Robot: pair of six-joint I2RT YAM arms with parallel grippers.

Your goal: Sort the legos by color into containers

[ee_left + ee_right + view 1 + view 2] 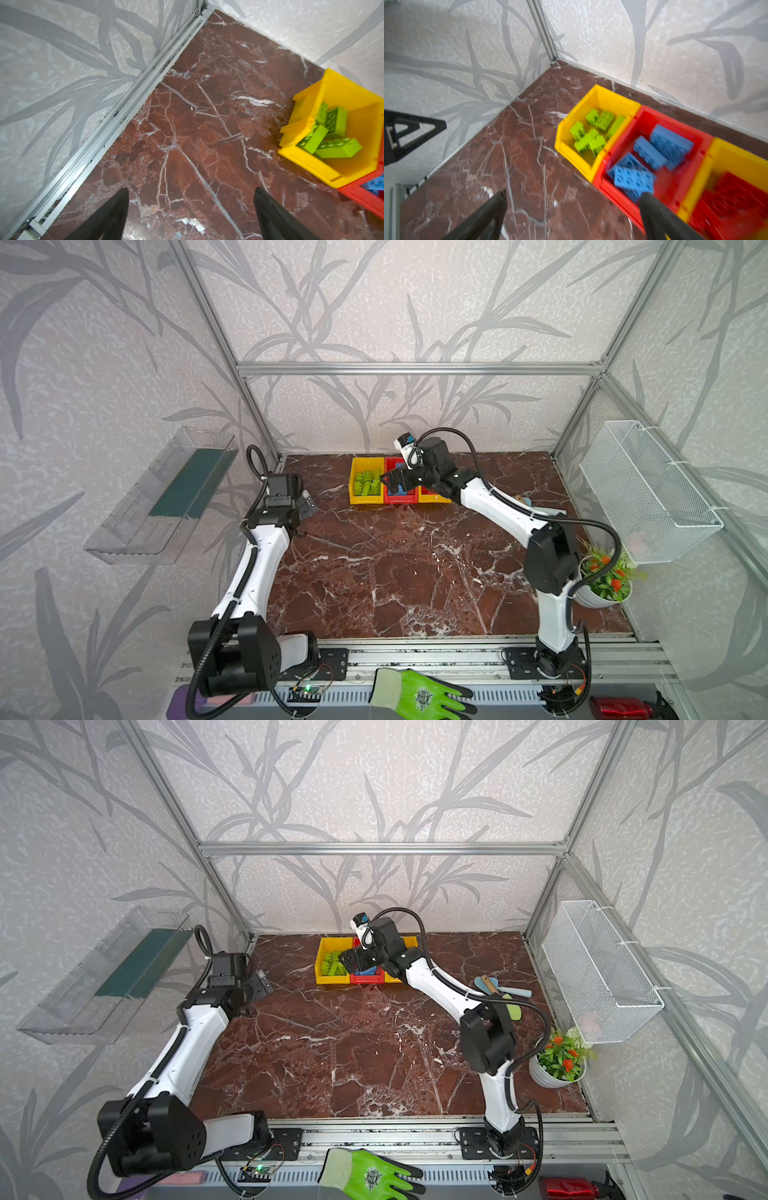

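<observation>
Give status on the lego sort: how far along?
Looks done: green legos in the left yellow bin, blue legos in the red bin, red legos in the right yellow bin. In hand: nothing; the right tool is open at the red bin, the left tool open over bare table. Left: no loose brick shows on the table.

- Left arm [266, 560] — white shell links, black joint housings, ribbed black cable alongside.
- Right arm [498, 506]: same white-and-black build, white cable ties, corrugated black hose.
- Left gripper [191, 189]: black fingers [108, 216] tapering to points.
- Black base plates [519, 662], screwed down — thin red wires trailing.
</observation>
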